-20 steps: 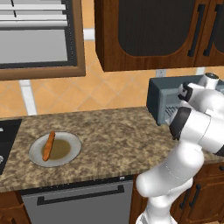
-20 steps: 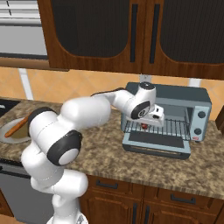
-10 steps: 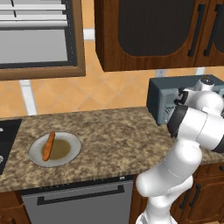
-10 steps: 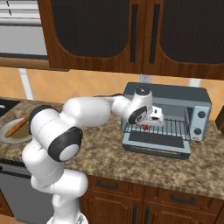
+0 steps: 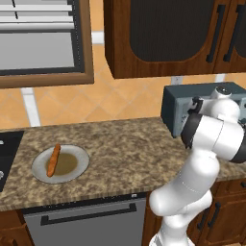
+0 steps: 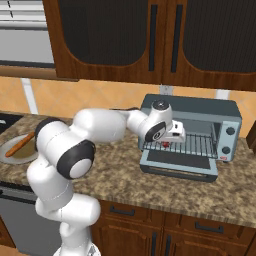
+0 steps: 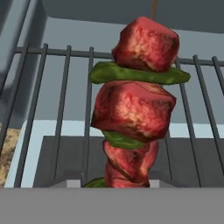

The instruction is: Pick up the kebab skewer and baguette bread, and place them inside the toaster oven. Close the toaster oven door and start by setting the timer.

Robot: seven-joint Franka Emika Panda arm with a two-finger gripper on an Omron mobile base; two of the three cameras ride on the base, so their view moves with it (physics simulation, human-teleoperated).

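The kebab skewer (image 7: 133, 109), red meat chunks with green slices between them, hangs close in front of the hand camera. My gripper (image 6: 170, 140) is shut on it at the mouth of the toaster oven (image 6: 220, 112), just above the wire rack (image 6: 200, 145); a red bit of the kebab skewer (image 6: 164, 145) shows under the hand. The toaster oven door (image 6: 177, 162) lies dropped open in front. The wire rack (image 7: 65, 109) runs behind the skewer. The baguette bread (image 5: 53, 159) lies on a round plate (image 5: 77, 168) at the counter's left, with the baguette bread (image 6: 20, 145) apart from the arm.
The toaster oven (image 5: 178, 108) stands at the counter's right end under dark wood cabinets (image 6: 150, 40). Its knobs (image 6: 229, 140) sit on the right of its front. A stove edge (image 5: 7, 144) lies left of the plate. Speckled counter (image 5: 129, 153) stretches between plate and oven.
The hand with the skewer has eased slightly lower and deeper at the oven's mouth. The baguette and plate have not moved.
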